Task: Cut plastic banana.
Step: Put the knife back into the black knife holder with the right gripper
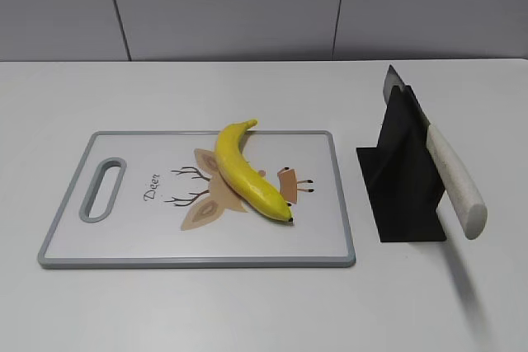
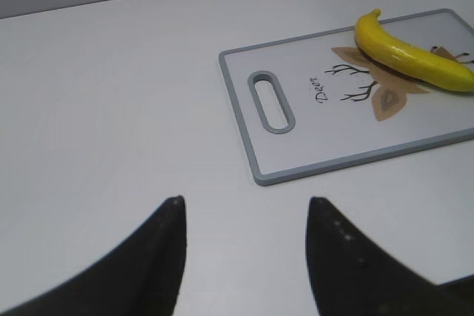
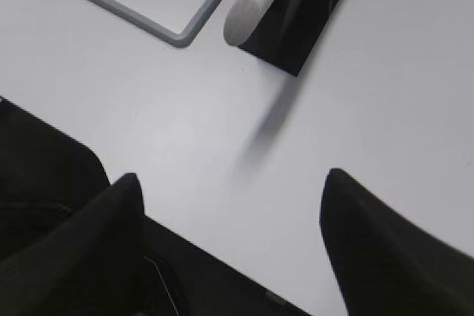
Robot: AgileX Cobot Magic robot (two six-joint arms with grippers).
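The banana (image 1: pixel 247 174) lies whole on the board (image 1: pixel 124 237), across the deer print, long axis slanting from the stem at the board's far edge down to the dark tip nearer the board's right side. Nothing is cut yet. Just right of the board stands a black holder (image 1: pixel 404 195) with the knife (image 1: pixel 450 179) in it, blade pointing up and back in the slot, pale handle sticking out toward the near side. The right claw (image 3: pixel 229 220) hovers over bare table on the near side of the holder, jaws wide and empty, handle end straight ahead of it; that's the arm closer to the knife, so my guess is it goes for the handle. The left claw (image 2: pixel 244 220) hangs off the board's left end, beyond the handle slot, also spread wide with nothing held; the banana sits well apart from it, toward the board's far right. Table (image 1: pixel 247 311) is plain white and smooth, grey panelled wall behind, with room around the board.
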